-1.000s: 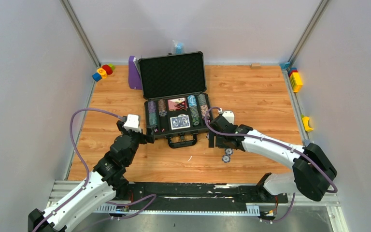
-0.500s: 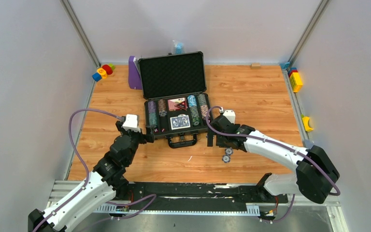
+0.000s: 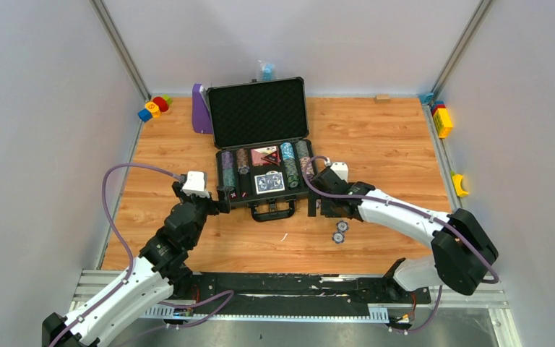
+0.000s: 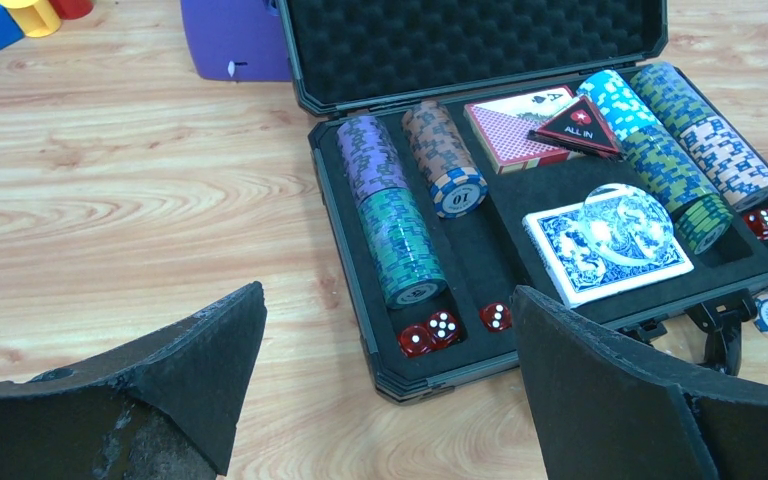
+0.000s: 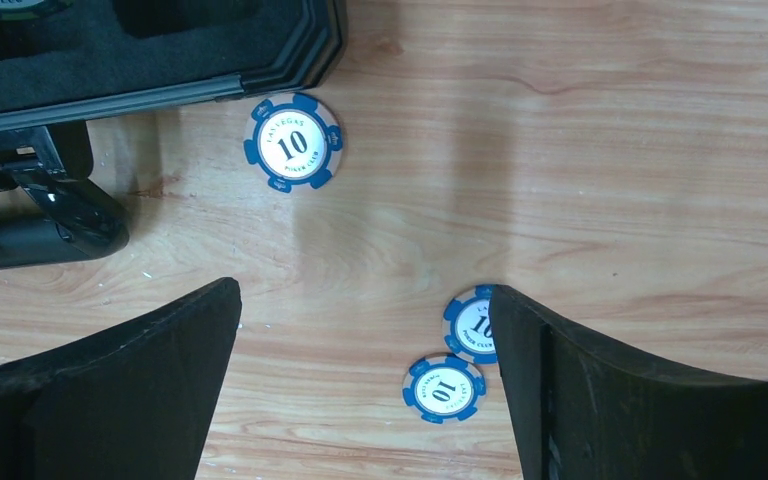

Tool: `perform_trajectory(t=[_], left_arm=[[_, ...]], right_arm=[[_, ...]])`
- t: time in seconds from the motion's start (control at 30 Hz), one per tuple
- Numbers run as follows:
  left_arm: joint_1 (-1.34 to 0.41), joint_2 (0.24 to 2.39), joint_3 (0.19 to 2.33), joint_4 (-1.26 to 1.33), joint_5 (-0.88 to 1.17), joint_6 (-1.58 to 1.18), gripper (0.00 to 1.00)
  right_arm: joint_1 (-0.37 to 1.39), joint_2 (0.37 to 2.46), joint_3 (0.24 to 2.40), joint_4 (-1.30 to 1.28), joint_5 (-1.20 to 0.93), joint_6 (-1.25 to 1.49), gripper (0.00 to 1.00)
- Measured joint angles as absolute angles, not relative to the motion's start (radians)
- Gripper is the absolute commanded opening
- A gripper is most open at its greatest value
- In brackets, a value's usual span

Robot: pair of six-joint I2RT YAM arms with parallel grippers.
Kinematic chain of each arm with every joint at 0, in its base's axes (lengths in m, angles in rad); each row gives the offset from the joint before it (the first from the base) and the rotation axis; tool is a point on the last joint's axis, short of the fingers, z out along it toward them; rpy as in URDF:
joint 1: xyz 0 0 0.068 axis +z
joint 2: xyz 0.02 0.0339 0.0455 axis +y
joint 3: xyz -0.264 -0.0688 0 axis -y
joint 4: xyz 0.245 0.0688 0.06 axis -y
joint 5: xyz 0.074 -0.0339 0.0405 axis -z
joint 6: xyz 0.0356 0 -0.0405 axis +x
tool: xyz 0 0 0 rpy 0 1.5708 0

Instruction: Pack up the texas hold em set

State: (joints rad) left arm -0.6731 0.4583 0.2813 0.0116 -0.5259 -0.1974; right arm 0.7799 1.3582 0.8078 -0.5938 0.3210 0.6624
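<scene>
Pkg looked mostly done: dark grey foam-lined briefcase (image 4: 460,40) held most pcs, lid up, 3 blue-white striped chips (image 5: 293,142) lay loose outside; left gripper (image 4: 388,295) & right gripper (image 5: 362,290) jaws were wide, empty.

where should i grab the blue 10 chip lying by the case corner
Take the blue 10 chip by its rim from straight above, jaws astride it. It lies flat on the table, so only the thin edge can be pinched; the case wall is close behind, so likely pinch along that wall.
</scene>
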Motion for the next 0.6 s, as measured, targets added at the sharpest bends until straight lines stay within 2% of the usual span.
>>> perform_trajectory(t=[0.6], left_arm=[[-0.673,0.464,0.281,0.012,-0.521,-0.197,1.0]], right_arm=[[0.768,1.562,0.878,-0.448,0.281,0.569,0.8]])
